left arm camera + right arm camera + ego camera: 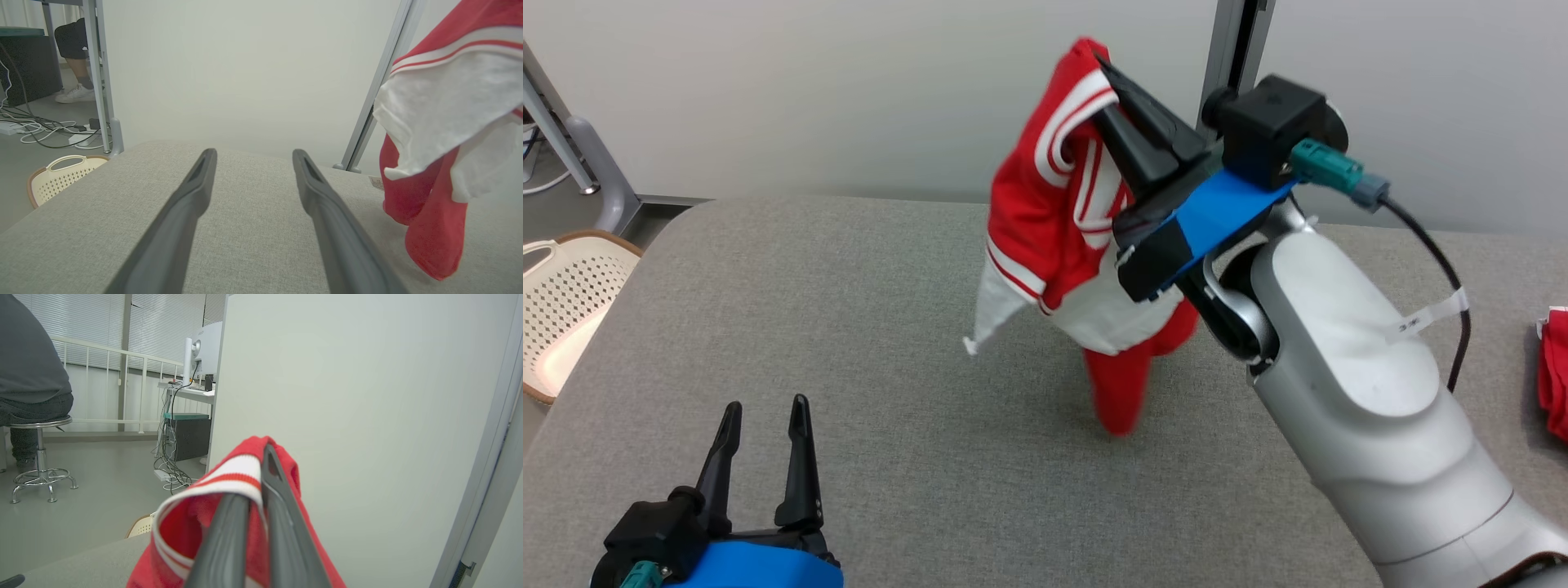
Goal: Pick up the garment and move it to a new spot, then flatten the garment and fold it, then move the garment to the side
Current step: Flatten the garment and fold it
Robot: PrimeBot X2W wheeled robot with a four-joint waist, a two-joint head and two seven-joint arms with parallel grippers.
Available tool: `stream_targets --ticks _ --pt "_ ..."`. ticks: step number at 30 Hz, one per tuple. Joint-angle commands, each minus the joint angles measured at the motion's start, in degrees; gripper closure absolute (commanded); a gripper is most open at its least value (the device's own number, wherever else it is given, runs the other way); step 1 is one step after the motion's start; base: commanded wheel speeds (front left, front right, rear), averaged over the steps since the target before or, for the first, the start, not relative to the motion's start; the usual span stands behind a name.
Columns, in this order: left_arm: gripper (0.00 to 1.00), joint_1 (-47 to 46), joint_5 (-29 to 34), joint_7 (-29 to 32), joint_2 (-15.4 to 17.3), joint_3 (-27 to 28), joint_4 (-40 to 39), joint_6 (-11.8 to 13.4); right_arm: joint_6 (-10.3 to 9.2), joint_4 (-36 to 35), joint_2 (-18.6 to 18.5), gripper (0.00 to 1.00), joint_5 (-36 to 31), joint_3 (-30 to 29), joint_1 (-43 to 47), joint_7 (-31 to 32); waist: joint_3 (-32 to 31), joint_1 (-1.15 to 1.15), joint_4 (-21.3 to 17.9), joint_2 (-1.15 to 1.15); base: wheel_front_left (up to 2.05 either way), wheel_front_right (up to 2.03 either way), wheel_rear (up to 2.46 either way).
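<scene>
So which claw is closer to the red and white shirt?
Right. The right gripper is shut on the shirt, holding it up over the table. The left gripper sits open, low and off to the shirt's left, not touching it.

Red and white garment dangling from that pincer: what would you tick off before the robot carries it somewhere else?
1. Right pincer shut on the red and white striped garment: ok, cloth is clamped between its fingers near a striped edge.
2. Garment fully off the grey fabric-covered table: cannot tell, its lowest red end hangs at or just above the surface.
3. Left pincer open and apart from the garment: ok.
4. Bare table ahead of the left pincer for a new spot: ok.
5. Other red cloth at the table's right edge apart from the garment: ok.
</scene>
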Motion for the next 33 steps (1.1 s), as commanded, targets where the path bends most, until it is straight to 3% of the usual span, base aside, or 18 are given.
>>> stream_targets --ticks 1,7,14,21,28,29,30,33 --pt "0.0 0.3 0.3 -0.1 0.2 0.0 -0.3 0.1 0.01 -0.6 -0.1 1.0 0.8 0.0 -1.7 -0.7 0.0 0.0 0.0 0.0 0.0 0.0 0.0" --pt "0.0 0.7 0.4 -0.1 0.4 -0.5 -0.7 0.3 0.01 -1.7 -1.0 1.0 1.1 -1.7 -5.2 -3.3 -0.2 0.0 -0.1 0.0 0.0 0.0 0.0" --pt "0.0 0.9 0.1 -0.2 0.2 -0.9 -0.7 0.3 0.01 1.6 -7.5 1.0 0.5 -4.5 3.3 0.7 -0.1 0.0 -0.1 0.0 0.0 0.0 0.0" --pt "0.0 -1.1 -0.2 -0.5 0.2 -1.1 -0.9 -0.2 0.01 9.5 -13.6 1.0 0.8 -7.8 10.0 3.3 2.9 0.0 -0.1 0.0 0.0 0.0 0.0" --pt "0.0 -3.9 -0.2 -0.7 0.1 -1.7 0.1 -1.2 0.02 19.1 -15.7 1.0 -2.9 -12.8 8.0 0.5 5.9 0.0 1.3 0.0 0.0 0.0 0.0" --pt "0.0 -4.1 -0.1 -0.8 0.1 -1.7 0.3 -1.2 0.01 20.3 -15.9 0.76 -3.9 -13.4 7.6 0.1 6.2 0.0 1.5 0.0 0.0 0.0 0.0" --pt "0.0 -4.3 -0.1 -0.8 0.1 -1.8 0.5 -1.3 0.01 21.7 -16.0 0.0 -4.8 -13.9 7.3 -0.1 6.4 0.0 1.6 0.0 0.0 0.0 0.0" --pt "0.0 -4.8 -0.1 -0.9 0.2 -1.9 0.9 -1.3 0.01 25.4 -16.6 0.0 -7.1 -16.2 6.3 0.4 6.6 0.0 1.7 0.0 0.0 0.0 0.0"
